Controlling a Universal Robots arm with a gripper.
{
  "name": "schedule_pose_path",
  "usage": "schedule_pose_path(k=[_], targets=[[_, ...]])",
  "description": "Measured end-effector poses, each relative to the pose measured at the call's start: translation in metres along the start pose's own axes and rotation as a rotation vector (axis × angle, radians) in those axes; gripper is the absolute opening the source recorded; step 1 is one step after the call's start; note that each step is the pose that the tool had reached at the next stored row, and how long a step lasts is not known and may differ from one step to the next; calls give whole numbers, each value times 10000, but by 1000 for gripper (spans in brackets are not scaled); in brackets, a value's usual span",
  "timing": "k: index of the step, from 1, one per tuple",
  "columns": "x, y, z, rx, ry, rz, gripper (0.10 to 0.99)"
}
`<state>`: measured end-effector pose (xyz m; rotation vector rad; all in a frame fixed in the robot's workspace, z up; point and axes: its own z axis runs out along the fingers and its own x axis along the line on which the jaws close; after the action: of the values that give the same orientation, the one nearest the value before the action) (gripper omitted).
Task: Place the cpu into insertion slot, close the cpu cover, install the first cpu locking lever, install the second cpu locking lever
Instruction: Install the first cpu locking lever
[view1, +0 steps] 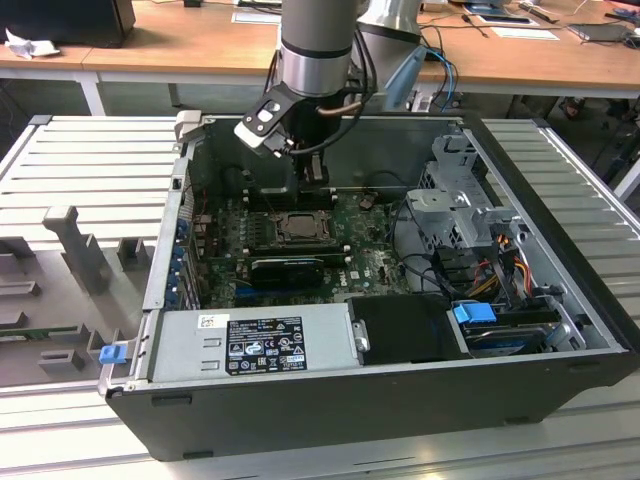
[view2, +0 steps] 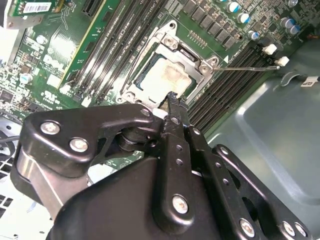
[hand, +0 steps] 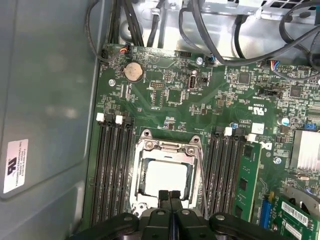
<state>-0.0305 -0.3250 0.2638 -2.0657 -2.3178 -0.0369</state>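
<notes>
On the exterior view's left, grey blocks (view1: 75, 245) stand on a ribbed metal table (view1: 90, 150). Next comes the open black computer case (view1: 400, 400), with a green board (view1: 375, 262) on its floor. In the middle, the arm (view1: 315, 40) reaches down into the case, and the gripper (view1: 312, 178) hangs just above the board. Its jaws are pressed together (nothing shows between them). The cpu (hand: 167, 176) lies flat inside the insertion slot (hand: 142, 135), and the cpu cover (hand: 167, 148) is down around it, so its pale top shows through the square hole. In both wrist views the fingertips (hand: 162, 196) sit right at one edge of the slot, just beside the cpu, not around it. I cannot tell if they touch the cover. In the second wrist view a thin locking lever (view2: 247, 67) sticks out sideways from a corner of the slot. On the exterior view's right, a silver metal cage (view1: 455, 200) and a blue clip (view1: 475, 312) sit inside the case.
</notes>
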Motion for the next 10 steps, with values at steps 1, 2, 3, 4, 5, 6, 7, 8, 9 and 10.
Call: schedule_pose_path(k=[1, 2, 3, 4, 5, 6, 7, 8, 9, 10], targets=[[0, 0, 0, 3, 0, -56, 106], [0, 0, -1, 25, -5, -544, 106], [0, 0, 0, 37, -7, -844, 106], [0, 0, 0, 52, -9, -1182, 106], [0, 0, 0, 68, -11, -1536, 106], [0, 0, 0, 81, -14, -1855, 106], [0, 0, 1, 91, -15, -2089, 106], [0, 0, 2, 98, -16, -2241, 106], [0, 0, 3, 109, -19, -2492, 106], [0, 0, 5, 118, -21, -2684, 106]])
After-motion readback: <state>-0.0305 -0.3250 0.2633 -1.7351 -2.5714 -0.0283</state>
